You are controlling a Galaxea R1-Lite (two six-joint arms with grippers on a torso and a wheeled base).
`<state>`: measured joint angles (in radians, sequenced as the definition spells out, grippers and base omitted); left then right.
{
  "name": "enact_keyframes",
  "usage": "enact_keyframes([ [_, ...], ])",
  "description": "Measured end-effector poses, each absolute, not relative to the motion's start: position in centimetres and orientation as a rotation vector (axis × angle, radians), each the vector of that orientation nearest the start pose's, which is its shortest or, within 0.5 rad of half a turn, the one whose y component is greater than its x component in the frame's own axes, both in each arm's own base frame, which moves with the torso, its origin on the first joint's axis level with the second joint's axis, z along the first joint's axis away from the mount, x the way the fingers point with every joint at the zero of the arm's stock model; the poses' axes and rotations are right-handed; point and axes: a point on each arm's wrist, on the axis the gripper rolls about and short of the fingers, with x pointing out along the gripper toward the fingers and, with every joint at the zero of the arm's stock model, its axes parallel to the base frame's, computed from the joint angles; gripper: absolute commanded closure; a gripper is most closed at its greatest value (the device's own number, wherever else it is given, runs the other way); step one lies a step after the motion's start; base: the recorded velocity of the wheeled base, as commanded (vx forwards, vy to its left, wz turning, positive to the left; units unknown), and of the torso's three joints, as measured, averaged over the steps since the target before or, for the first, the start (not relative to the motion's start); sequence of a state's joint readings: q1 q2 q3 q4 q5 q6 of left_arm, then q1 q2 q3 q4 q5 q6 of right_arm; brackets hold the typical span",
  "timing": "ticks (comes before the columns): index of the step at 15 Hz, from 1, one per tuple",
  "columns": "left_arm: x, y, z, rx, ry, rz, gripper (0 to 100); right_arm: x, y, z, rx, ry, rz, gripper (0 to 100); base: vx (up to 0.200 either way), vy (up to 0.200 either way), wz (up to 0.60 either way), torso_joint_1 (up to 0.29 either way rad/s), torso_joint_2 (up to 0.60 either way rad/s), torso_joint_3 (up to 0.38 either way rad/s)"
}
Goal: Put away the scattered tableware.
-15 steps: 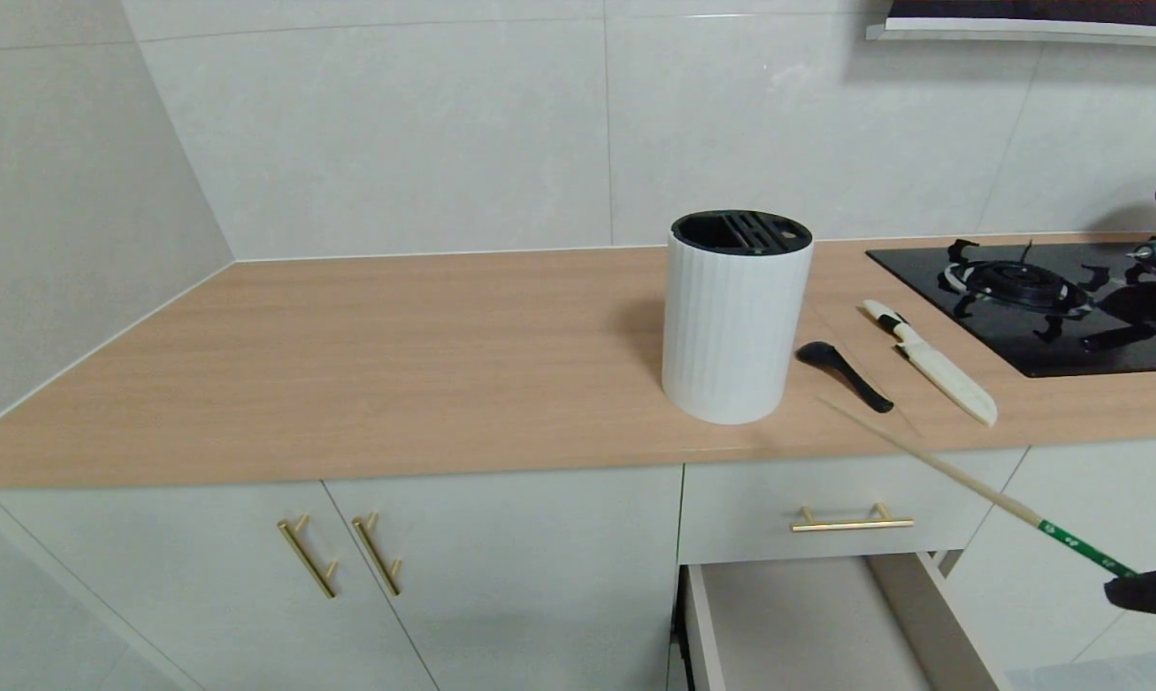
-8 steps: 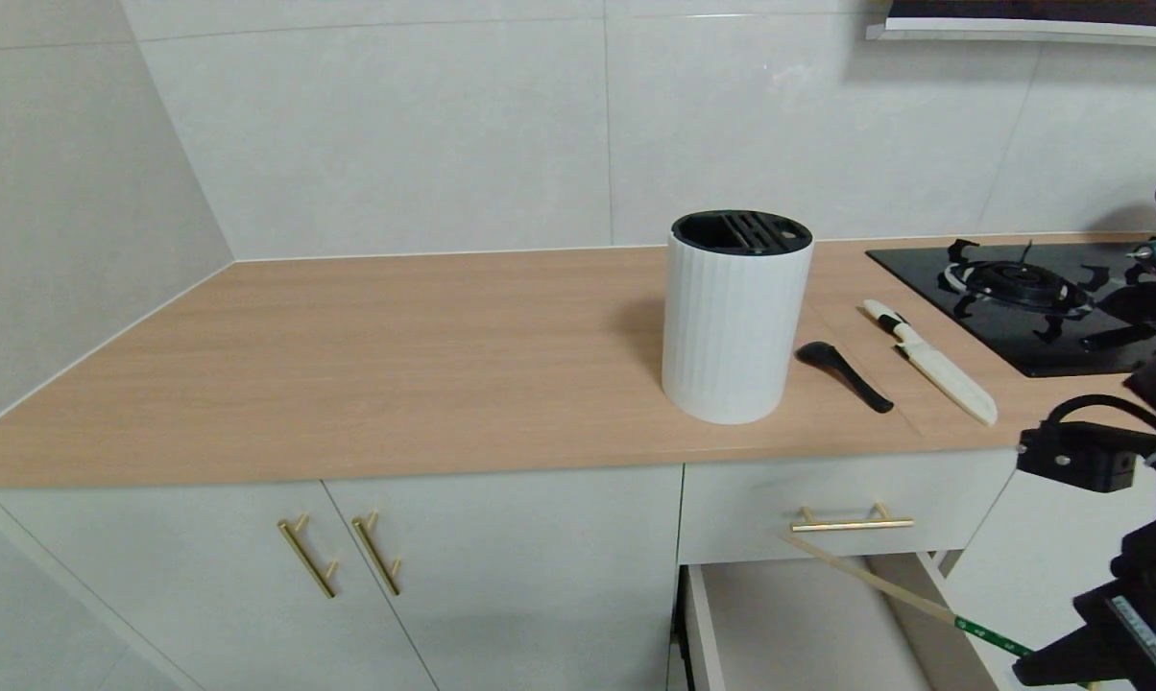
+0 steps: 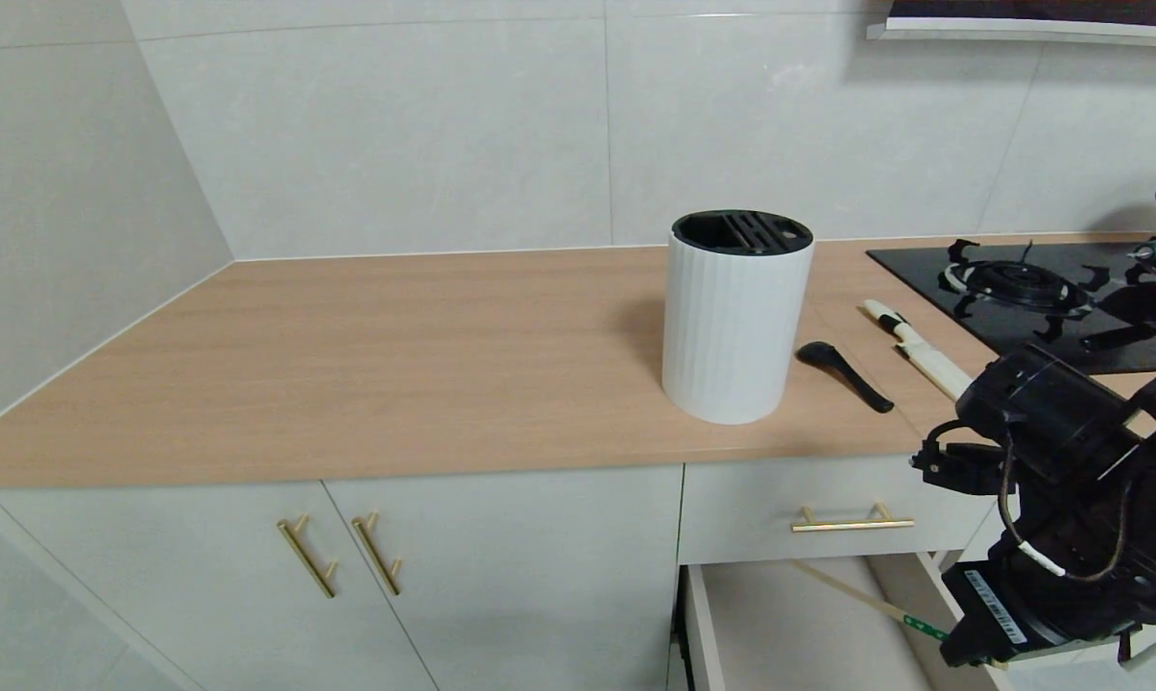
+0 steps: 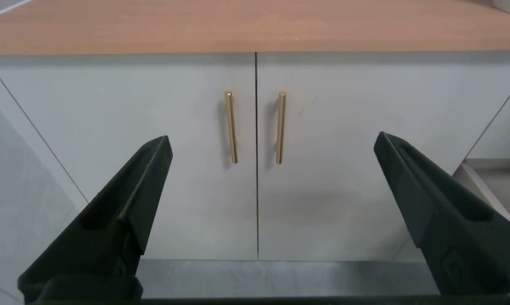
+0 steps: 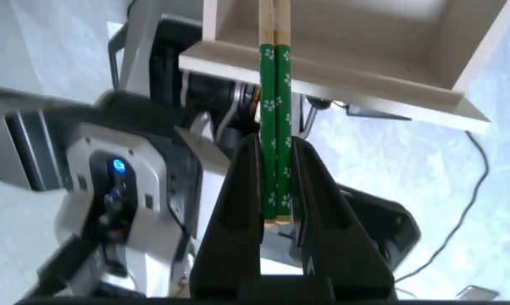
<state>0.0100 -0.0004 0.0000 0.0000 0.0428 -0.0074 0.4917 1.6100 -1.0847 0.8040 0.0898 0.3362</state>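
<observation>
Right gripper (image 5: 274, 157) is clamping the green-ended chopsticks (image 5: 274, 102), tips pointing into the open drawer (image 3: 698, 624) below the white holder (image 3: 736, 326). Black spoon (image 3: 842, 369) and knife (image 3: 914, 350) are lying just right of the holder. Left gripper (image 4: 272, 146) is sitting with fingers wide apart, facing the cabinet doors (image 4: 153, 169).

Head view: knife (image 3: 909, 344) blade end is hidden behind the right arm (image 3: 1058, 461), which also covers the chopsticks (image 3: 861, 597) at their green ends. The drawer (image 3: 698, 614) is cut off by the bottom edge and the stove (image 3: 1020, 288) by the right edge. Right wrist view: chopstick tips run out of frame past the right gripper (image 5: 274, 182) (contact with the drawer floor can't be told).
</observation>
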Motion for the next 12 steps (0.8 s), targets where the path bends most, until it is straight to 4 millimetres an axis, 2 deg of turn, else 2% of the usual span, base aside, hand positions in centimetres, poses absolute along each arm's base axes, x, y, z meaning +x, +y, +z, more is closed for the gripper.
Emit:
enact_keyframes([
  [4, -2.29, 0.07, 7.55, -0.007, -0.001, 0.053, 0, 20.02, 10.92, 17.49, 0.005, 1.381, 0.249, 100, 0.0, 0.0, 0.0, -0.149, 0.37, 0.217],
  [12, -2.29, 0.07, 7.56, -0.007, -0.002, 0.053, 0, 20.17, 10.97, 17.3, -0.01, 1.364, 0.231, 100, 0.0, 0.0, 0.0, -0.179, 0.47, 0.289],
])
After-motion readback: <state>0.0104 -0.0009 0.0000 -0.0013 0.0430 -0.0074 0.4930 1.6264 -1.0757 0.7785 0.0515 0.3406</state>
